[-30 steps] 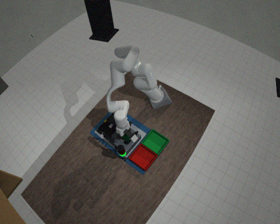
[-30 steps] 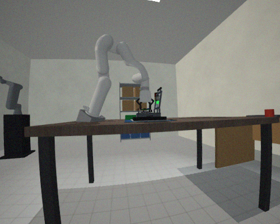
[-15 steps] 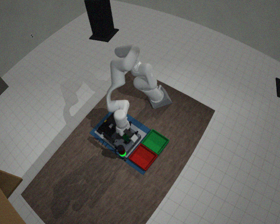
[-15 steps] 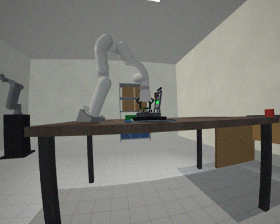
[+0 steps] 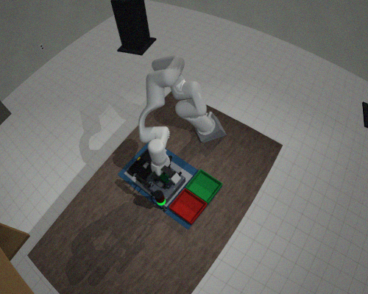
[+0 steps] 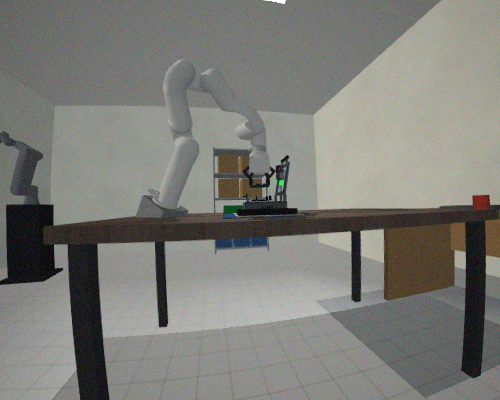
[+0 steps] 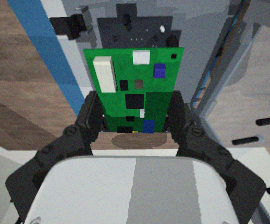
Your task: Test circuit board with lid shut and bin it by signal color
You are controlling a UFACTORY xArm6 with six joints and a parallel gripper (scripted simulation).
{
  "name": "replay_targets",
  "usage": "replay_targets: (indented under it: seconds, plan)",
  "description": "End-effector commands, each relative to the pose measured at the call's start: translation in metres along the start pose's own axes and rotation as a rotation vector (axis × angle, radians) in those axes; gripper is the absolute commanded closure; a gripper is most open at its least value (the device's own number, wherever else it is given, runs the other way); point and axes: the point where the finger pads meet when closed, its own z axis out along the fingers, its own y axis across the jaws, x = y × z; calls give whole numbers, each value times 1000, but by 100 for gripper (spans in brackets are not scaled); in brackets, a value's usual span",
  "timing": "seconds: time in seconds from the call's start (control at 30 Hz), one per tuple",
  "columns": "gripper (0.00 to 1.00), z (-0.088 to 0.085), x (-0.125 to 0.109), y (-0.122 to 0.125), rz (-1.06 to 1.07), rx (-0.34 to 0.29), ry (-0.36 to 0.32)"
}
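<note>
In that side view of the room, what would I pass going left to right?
Grey robot on a black pedestal → white arm's base → gripper above the tester → green-lit signal tower → red cup at the far right.
</note>
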Motion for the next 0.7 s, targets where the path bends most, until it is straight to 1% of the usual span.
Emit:
replay_targets:
  seconds: [0.0, 0.1, 0.17, 0.3, 0.67]
  plan:
    - [21, -21, 0, 1, 1, -2, 0]
    - [21, -29, 0, 1, 1, -2, 0]
    - [21, -29, 0, 1, 1, -2, 0]
    - [21, -36, 0, 1, 1, -2, 0]
    - [21, -38, 0, 1, 1, -2, 0]
